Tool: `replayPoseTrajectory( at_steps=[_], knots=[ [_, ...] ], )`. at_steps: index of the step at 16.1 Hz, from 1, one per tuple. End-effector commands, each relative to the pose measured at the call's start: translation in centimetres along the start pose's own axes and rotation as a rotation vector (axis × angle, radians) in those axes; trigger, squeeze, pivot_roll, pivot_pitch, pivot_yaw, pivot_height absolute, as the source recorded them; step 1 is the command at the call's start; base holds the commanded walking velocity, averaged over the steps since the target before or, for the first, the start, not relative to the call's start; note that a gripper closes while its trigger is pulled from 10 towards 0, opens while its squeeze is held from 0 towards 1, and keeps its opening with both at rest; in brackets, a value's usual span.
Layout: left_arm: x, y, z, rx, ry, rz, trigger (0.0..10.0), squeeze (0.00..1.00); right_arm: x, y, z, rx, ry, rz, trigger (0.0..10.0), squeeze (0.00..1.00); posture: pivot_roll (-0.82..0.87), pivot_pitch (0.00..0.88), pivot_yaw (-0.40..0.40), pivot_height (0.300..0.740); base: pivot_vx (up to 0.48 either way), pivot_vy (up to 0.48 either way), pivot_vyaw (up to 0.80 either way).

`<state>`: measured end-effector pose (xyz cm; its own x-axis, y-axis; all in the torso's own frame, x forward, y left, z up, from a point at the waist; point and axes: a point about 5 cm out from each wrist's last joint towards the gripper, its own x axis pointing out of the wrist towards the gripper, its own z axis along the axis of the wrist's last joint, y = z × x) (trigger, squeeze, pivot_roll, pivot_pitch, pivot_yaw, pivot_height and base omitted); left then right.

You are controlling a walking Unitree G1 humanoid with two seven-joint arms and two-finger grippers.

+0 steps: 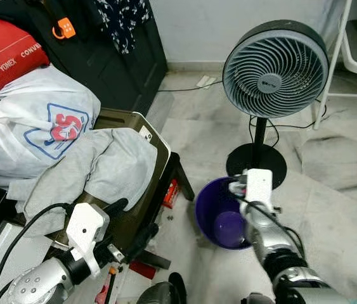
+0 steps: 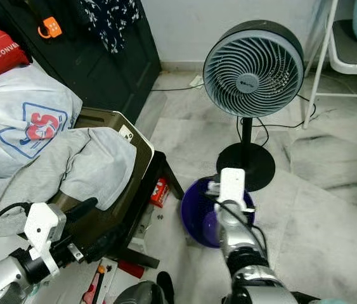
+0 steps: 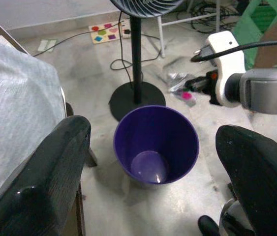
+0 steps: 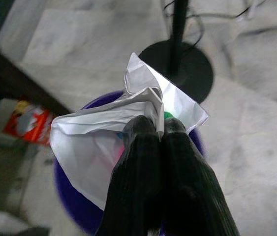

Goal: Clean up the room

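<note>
- Holding a crumpled white paper (image 4: 128, 128), your right gripper (image 4: 154, 129) has both fingers pressed together on a fold of it, right over the purple bin (image 4: 74, 206).
- Judge the paper as light and limp: it likely needs little squeeze, may cling to a finger on release, and a pinch at a bunched fold suits it better than a loose edge.
- Your left gripper (image 3: 153, 147) hangs with its fingers wide apart, holding nothing, near the grey cloth (image 1: 102, 164) on the chair.
- Check the right wrist view for the paper and the clamp; the head views give you the right arm above the bin beside the fan (image 1: 273, 69), but hide most of the paper.
</note>
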<state>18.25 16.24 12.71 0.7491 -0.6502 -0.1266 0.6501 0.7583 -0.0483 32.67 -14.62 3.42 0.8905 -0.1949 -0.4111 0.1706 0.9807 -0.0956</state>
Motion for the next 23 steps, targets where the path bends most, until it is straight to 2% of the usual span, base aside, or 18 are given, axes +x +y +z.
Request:
replayPoseTrajectory(
  at_steps=[1, 4, 5, 6, 13, 16, 19, 21, 23],
  knots=[
    [-0.6, 0.3, 0.0, 0.007, 0.027, 0.023, 10.0, 0.0, -0.2, 1.2, -0.4, 0.008, 0.019, 0.038, 10.0, 0.0, 0.05, 0.264, 0.248, 0.74, 0.0, 0.0, 0.0],
    [-0.7, 0.2, 0.0, 0.005, 0.033, 0.027, 10.0, 0.0, -0.1, 1.7, 0.1, 0.006, 0.017, 0.052, 10.0, 0.0, 0.05, 0.267, 0.248, 0.74, 0.0, 0.0, 0.0],
    [-0.7, 0.2, -0.1, 0.003, 0.034, 0.027, 10.0, 0.0, 0.0, 1.7, 0.2, 0.01, 0.015, 0.05, 10.0, 0.42, 0.05, 0.266, 0.247, 0.74, 0.0, 0.0, 0.0],
    [-0.7, 0.2, -0.1, 0.002, 0.035, 0.028, 10.0, 0.0, 0.0, 1.6, 0.3, 0.01, 0.009, 0.043, 10.0, 1.0, 0.05, 0.266, 0.247, 0.74, 0.0, 0.0, 0.0],
    [0.1, 0.4, -0.4, -0.004, 0.024, 0.035, 10.0, 0.0, 0.4, 0.5, 1.2, -0.012, -0.048, 0.008, 10.0, 1.0, 0.03, 0.255, 0.241, 0.74, 0.0, 0.0, 0.0],
    [1.1, 0.6, -0.4, -0.013, -0.014, 0.057, 10.0, 0.0, 0.2, 0.3, 1.8, -0.027, -0.111, 0.026, 10.0, 1.0, -0.02, 0.224, 0.224, 0.74, 0.0, 0.0, 0.0],
    [4.0, 0.7, -0.1, -0.04, -0.1, 0.086, 10.0, 0.0, -1.1, -0.5, 1.5, -0.067, -0.213, 0.06, 10.0, 1.0, -0.11, 0.154, 0.196, 0.74, 0.0, 0.0, 0.0],
    [5.2, 0.8, 0.3, -0.048, -0.14, 0.105, 10.0, 0.0, -2.1, -1.0, 1.7, -0.074, -0.281, 0.08, 10.0, 1.0, -0.14, 0.124, 0.189, 0.74, 0.0, 0.0, 0.0],
    [6.9, 1.2, 0.7, -0.06, -0.2, 0.174, 10.0, 0.0, -4.7, -2.3, 2.2, -0.114, -0.389, 0.106, 10.0, 1.0, -0.18, 0.085, 0.18, 0.74, 0.0, 0.0, 0.0]
  ],
)
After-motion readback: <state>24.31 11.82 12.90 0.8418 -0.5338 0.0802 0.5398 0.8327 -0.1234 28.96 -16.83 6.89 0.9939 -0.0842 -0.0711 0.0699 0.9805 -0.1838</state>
